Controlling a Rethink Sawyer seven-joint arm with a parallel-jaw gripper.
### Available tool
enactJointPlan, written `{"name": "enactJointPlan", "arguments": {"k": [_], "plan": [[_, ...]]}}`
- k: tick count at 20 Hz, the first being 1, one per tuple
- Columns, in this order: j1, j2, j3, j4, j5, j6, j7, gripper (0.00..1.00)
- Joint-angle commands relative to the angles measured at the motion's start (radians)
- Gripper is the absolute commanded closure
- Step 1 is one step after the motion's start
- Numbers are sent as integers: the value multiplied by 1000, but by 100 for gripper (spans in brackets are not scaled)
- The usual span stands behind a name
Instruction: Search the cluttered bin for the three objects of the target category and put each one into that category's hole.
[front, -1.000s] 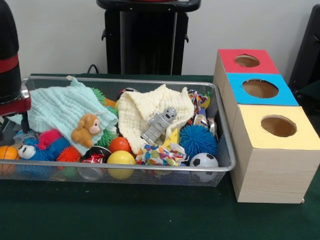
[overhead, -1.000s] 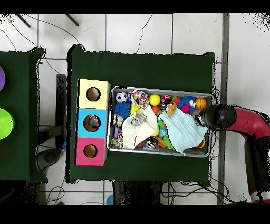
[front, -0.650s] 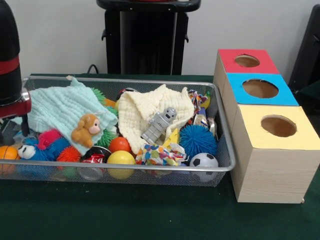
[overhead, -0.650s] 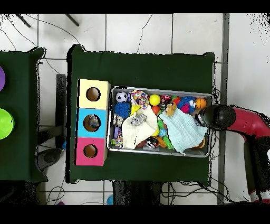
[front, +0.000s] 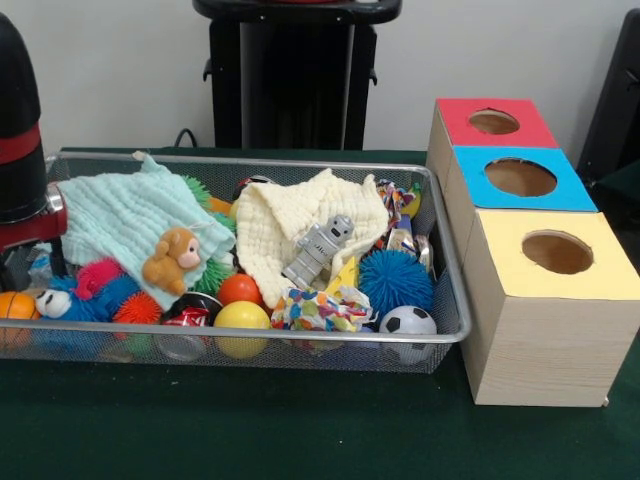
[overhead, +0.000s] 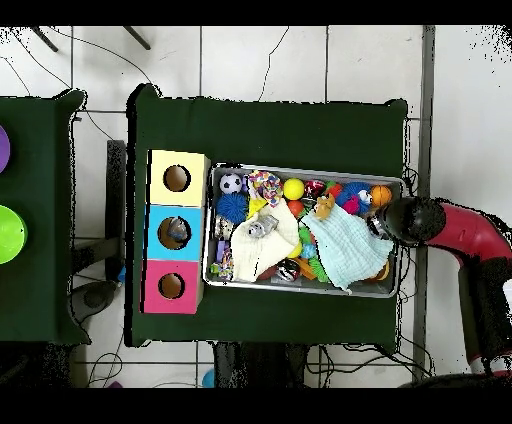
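From the front, the arm stood at the bin's end farthest from the boxes, black and red, and its gripper was down low there inside the mesh wall; whether it was open or closed could not be told, since clutter hid it. Just beside the gripper lay the mint cloth, with the orange ball and blue plush below it. Further off sat the monkey toy, then the yellow ball, the cream cloth with the grey robot figure lying tilted on it, the blue spiky ball and the soccer ball. Well apart from the gripper stood the three boxes, red hole, blue hole, yellow hole.

From overhead, the arm reached to the bin's end away from the boxes, its dark wrist covering the gripper; the mint cloth touched that spot, and the grey robot figure lay far across the bin.
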Motion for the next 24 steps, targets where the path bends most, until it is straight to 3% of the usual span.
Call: {"name": "enactJointPlan", "arguments": {"k": [1, 14, 24], "plan": [[-3, 104, 23, -24, -8, 142, -181, 0], [-24, 173, 54, -124, 102, 485, -279, 0], [-100, 271, 134, -269, 139, 629, -408, 0]]}}
